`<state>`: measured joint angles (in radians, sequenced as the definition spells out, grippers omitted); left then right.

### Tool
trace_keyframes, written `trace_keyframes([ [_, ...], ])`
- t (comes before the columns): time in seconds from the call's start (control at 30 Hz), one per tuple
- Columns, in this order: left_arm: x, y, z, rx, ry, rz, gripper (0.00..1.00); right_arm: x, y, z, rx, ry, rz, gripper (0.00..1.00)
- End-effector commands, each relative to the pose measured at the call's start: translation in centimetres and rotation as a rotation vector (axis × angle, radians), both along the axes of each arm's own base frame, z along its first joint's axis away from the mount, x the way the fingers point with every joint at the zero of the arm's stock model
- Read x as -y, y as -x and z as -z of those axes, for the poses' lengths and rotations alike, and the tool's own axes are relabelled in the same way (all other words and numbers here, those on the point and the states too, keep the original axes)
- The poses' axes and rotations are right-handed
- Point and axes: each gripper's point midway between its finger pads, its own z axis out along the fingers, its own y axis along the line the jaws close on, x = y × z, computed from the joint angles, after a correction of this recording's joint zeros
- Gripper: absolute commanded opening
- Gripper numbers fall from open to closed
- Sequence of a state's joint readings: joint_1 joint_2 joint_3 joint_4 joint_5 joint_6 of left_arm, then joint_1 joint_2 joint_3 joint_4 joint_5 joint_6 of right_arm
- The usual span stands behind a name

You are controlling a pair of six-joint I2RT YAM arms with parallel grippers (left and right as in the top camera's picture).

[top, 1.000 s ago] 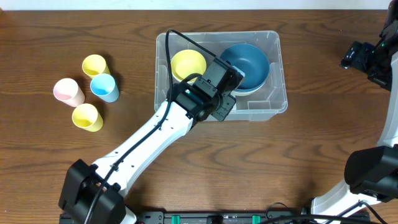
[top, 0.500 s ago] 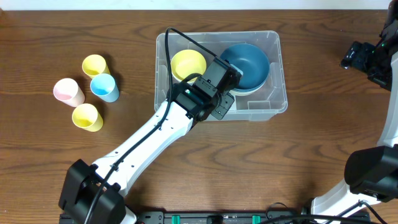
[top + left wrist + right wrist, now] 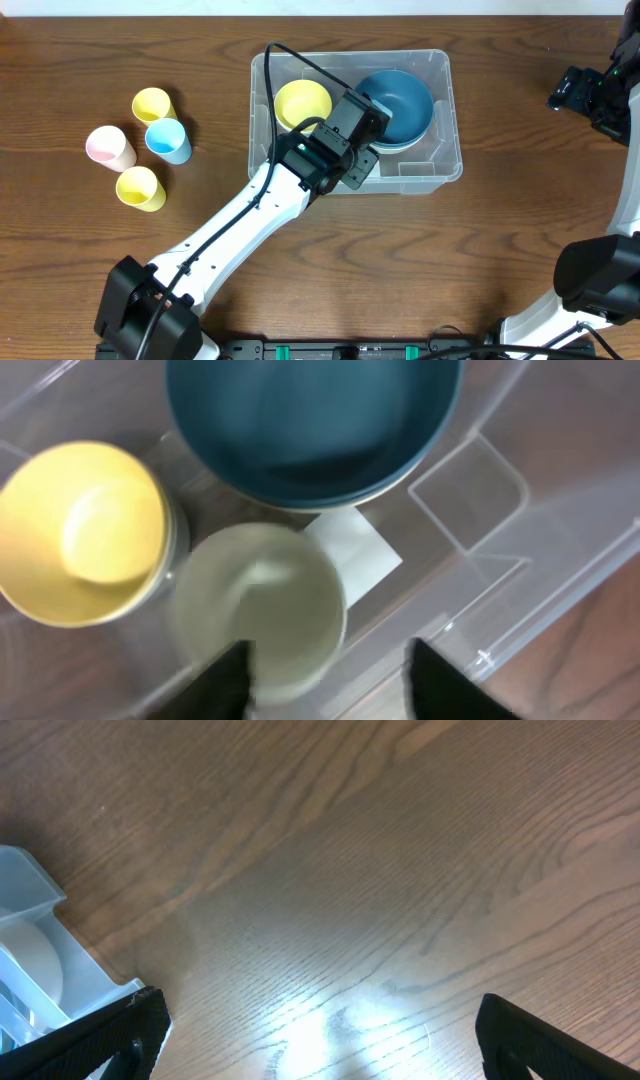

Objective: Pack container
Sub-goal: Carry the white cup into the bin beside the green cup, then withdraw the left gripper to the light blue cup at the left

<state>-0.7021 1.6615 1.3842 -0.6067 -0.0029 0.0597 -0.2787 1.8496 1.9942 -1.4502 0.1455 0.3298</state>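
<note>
The table (image 3: 500,250) is brown wood. The container (image 3: 455,120) sits on it directly under the left gripper (image 3: 330,665), which hangs inside its walls. It is well off to the left of the right gripper (image 3: 322,1015), and only one of its corners shows at the edge of the right wrist view.

The left jaws stand apart, gripping nothing. The blue bowl (image 3: 310,420) lies ahead of them. The yellow bowl (image 3: 85,530) is ahead and to their left. The pale cup (image 3: 260,605) is blurred and sits just ahead of the left finger (image 3: 230,680), which overlaps its near rim. The other finger stands clear of it. Both bowls and the pale cup are in the container.

The right jaws are spread wide over bare wood, empty.

Outside the container, well to the left of the left jaws, stand a pink cup (image 3: 110,147), a blue cup (image 3: 168,140) and two yellow cups, one far (image 3: 152,103) and one near (image 3: 140,188).

The white label (image 3: 360,550) lies ahead of the left jaws, between the pale cup and the blue bowl.
</note>
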Motion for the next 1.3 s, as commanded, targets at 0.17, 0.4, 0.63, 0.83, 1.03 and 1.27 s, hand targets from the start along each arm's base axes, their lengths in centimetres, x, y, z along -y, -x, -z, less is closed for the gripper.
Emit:
trace_keyframes([
  [0.17,0.2,-0.6,-0.3,0.020,0.007,-0.007,0.68,0.2,0.1,0.1,-0.001,-0.004,0.018,0.99],
  [0.4,-1.9,-1.9,-4.5,0.112,0.024,-0.107,0.75,0.2,0.1,0.1,-0.001,-0.004,0.018,0.99],
  [0.63,-12.3,-3.9,-15.3,0.275,0.112,-0.392,0.76,0.2,0.1,0.1,-0.001,-0.004,0.018,0.99],
  [0.83,-25.7,-4.7,-12.3,0.134,0.051,-0.749,0.76,0.2,0.1,0.1,-0.001,-0.004,0.018,0.99],
  [1.03,-30.7,-5.3,-3.8,-0.204,0.108,-0.860,0.76,0.2,0.1,0.1,-0.001,-0.004,0.018,0.99],
  [1.27,-30.9,-5.8,2.5,-0.393,0.082,-0.853,0.76,0.2,0.1,0.1,-0.001,-0.004,0.018,0.99],
])
